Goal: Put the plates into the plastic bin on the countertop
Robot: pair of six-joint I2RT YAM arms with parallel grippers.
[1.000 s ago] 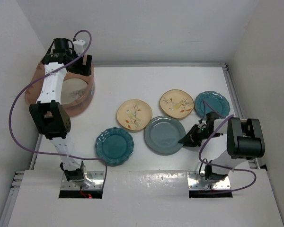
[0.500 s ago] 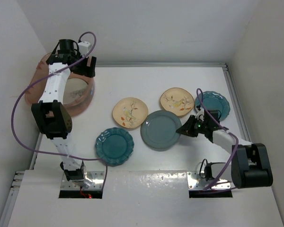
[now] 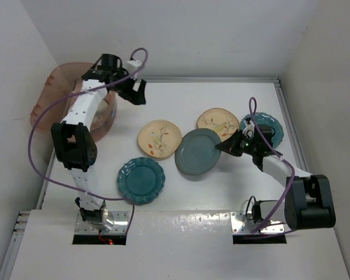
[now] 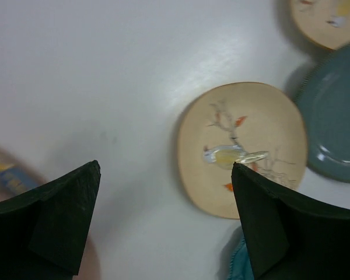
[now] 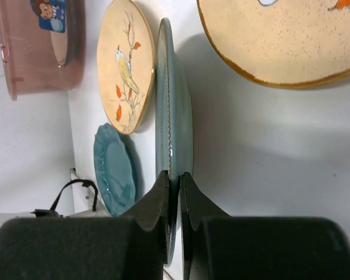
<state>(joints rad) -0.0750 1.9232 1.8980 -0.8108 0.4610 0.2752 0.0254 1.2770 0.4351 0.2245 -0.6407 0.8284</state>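
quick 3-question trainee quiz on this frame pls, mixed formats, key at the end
1. True or false: the left jaws are holding a plate.
2. Which plate are the right jaws shut on? A) teal scalloped plate B) grey-green plate C) cream bird plate
3. Counting the held one, how many plates are outside the plastic bin in the top view?

Key: 1 false, they are open with nothing between them. 2 B, clamped on its rim. 3 five.
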